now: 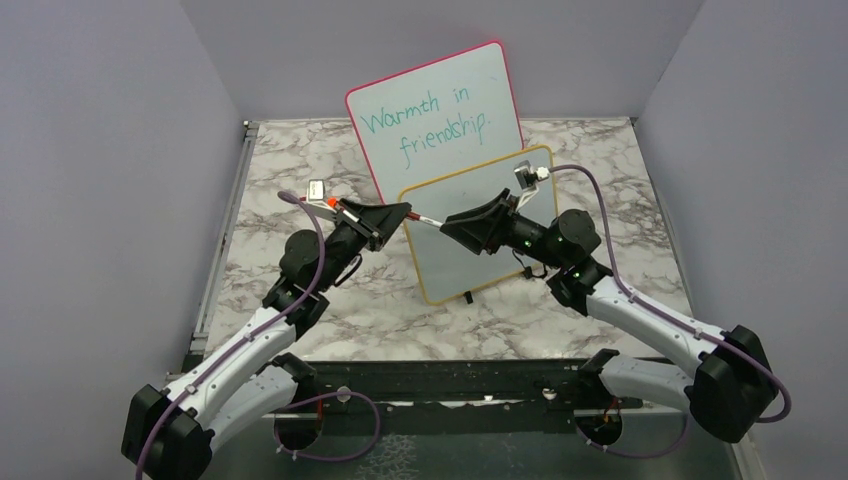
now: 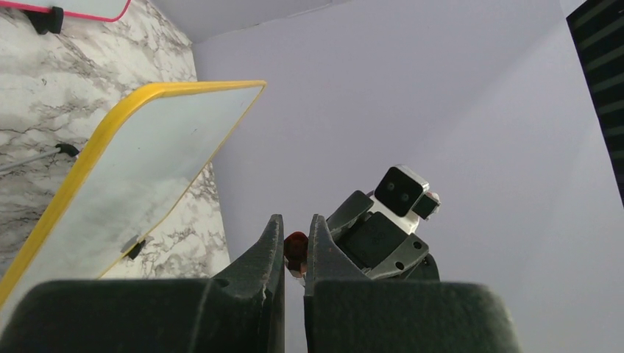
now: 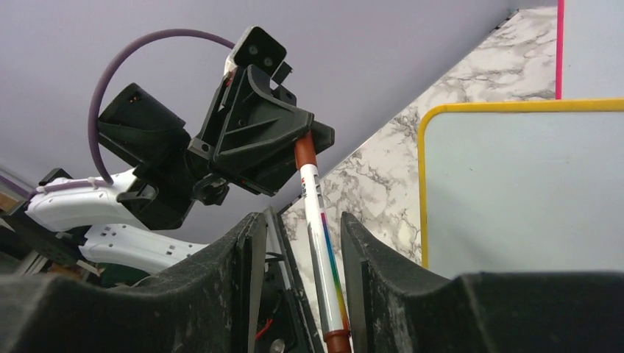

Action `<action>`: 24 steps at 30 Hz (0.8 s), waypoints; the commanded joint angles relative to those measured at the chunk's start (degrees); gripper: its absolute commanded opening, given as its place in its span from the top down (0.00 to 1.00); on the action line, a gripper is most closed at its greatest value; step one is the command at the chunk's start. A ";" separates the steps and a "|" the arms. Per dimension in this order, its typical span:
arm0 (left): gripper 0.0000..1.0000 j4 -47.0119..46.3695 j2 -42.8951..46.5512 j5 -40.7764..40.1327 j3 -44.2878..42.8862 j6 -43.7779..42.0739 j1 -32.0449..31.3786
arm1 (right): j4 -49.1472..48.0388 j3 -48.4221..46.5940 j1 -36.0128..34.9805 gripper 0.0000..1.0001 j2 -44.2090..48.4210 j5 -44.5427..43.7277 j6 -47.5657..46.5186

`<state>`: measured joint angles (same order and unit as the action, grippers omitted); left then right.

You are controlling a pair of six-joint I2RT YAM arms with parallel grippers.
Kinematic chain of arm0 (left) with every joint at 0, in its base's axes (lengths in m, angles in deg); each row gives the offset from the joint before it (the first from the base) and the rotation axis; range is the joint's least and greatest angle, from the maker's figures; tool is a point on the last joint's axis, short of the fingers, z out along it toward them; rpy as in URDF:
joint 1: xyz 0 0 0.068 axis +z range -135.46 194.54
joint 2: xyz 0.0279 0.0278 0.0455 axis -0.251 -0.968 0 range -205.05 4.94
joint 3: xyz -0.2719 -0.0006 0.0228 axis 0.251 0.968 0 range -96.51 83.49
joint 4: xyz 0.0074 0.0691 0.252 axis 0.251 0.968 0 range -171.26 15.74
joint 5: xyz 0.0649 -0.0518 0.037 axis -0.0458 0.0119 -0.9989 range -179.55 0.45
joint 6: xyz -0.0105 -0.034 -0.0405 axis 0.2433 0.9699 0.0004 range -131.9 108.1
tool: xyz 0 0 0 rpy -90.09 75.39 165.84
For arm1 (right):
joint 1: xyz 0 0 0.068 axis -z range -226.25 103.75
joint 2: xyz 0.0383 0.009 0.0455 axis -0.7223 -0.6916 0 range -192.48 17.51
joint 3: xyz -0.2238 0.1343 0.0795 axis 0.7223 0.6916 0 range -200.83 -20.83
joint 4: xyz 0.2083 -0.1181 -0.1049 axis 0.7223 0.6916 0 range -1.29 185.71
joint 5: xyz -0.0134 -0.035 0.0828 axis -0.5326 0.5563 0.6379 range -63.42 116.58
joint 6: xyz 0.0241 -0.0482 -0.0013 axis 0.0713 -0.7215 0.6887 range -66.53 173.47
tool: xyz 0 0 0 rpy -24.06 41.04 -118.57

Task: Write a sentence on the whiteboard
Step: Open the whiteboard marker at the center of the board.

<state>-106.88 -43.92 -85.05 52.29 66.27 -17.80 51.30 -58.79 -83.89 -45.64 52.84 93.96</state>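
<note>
At the middle of the surface point(image 1: 300, 170) stands the blank whiteboard point(image 1: 455, 270), probably light and tippy; on its near side the slim, likely slippery pen point(image 3: 316, 213), one end clamped in the left claw point(image 2: 294, 220), passes between the half-open right claw point(image 3: 303, 217), best gripped mid-barrel.

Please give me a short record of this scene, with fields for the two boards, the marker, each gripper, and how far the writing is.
whiteboard: yellow frame, standing on its feet on the marble table, surface blank
other board: pink frame, behind the first, teal writing "Warmth in friendship."
marker: white body, reddish-brown ends, in the air between both grippers
left gripper: shut on one end of the marker
right gripper: jaws apart around the other end, not clamped
sentence: not yet written
</note>
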 commanded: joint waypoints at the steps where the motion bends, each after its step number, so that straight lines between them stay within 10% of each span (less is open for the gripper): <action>1: 1.00 -4.70 0.59 -0.13 1.51 3.88 0.08 | -4.33 -1.11 0.30 0.55 -1.27 2.49 1.64; 24: 1.00 -6.80 -0.04 1.29 2.48 4.16 0.08 | -3.99 -1.55 0.29 0.68 -1.63 3.76 2.49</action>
<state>-111.26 -44.07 -84.88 54.34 70.16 -17.80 49.36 -58.81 -83.74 -47.48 55.42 96.47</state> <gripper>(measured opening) 0.069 0.324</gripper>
